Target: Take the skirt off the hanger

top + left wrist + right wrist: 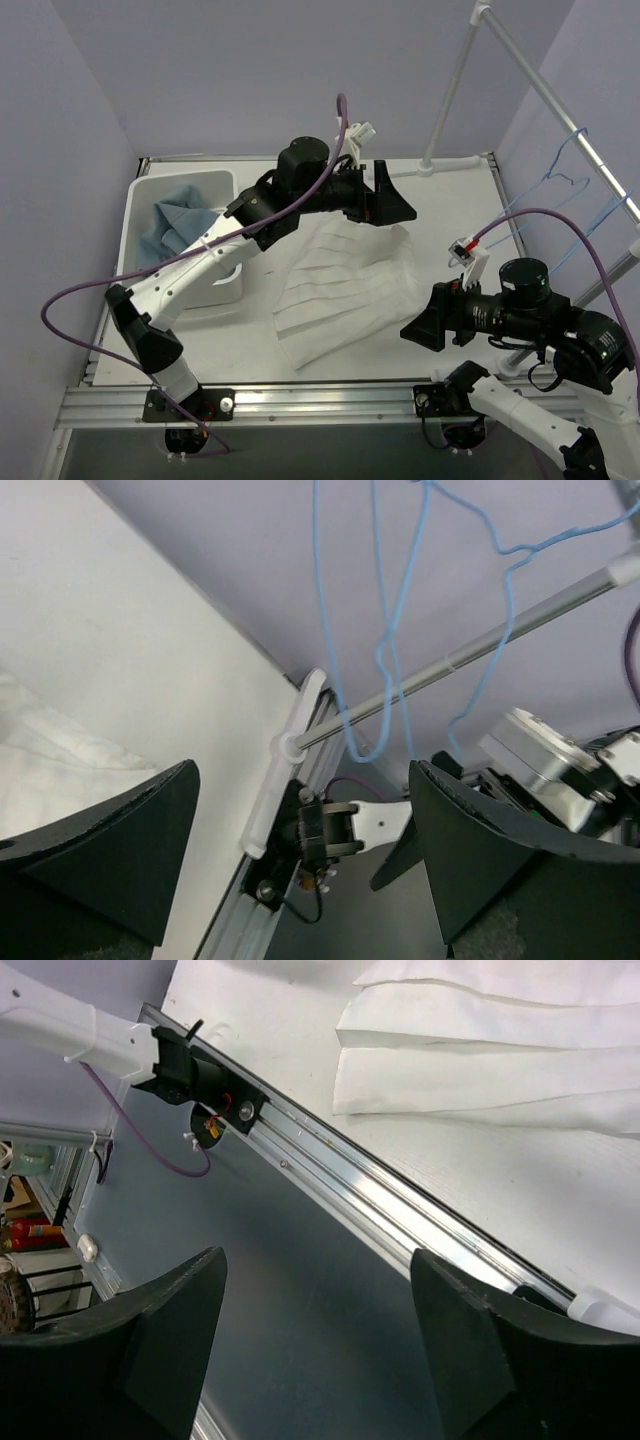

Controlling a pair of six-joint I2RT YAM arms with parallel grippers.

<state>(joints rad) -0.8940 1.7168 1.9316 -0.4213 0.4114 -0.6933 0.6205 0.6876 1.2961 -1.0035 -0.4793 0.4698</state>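
- Left claw [398, 195] is wide open w/ nothing in it. It hangs up over the far end of the skirt, just above mid frame in the top view.
- Right claw [415, 325] is open too, empty. It sits low right in the top view, just beside the skirt's right edge, not touching it as far as I can tell.
- Skirt [340, 290] is white w/ folds. It lies spread flat on the table [455, 215], mid frame, and no hanger is on it.
- Blue wire hangers [565, 175] hang bare on the rail [555, 100] at the right side, well apart from the skirt.
- White bin [190, 180] w/ a blue cloth [170, 225] in it sits upper left, not part of this job.
- Step, my guess: skirt looks off the hanger, so the main work looks done. What's left is the backing-off bit.
- Next move, I think: both arms go up first, then back to the near edge. Claws should stay clear so they don't drag the skirt. Left arm should mind the hangers and rail nearby.
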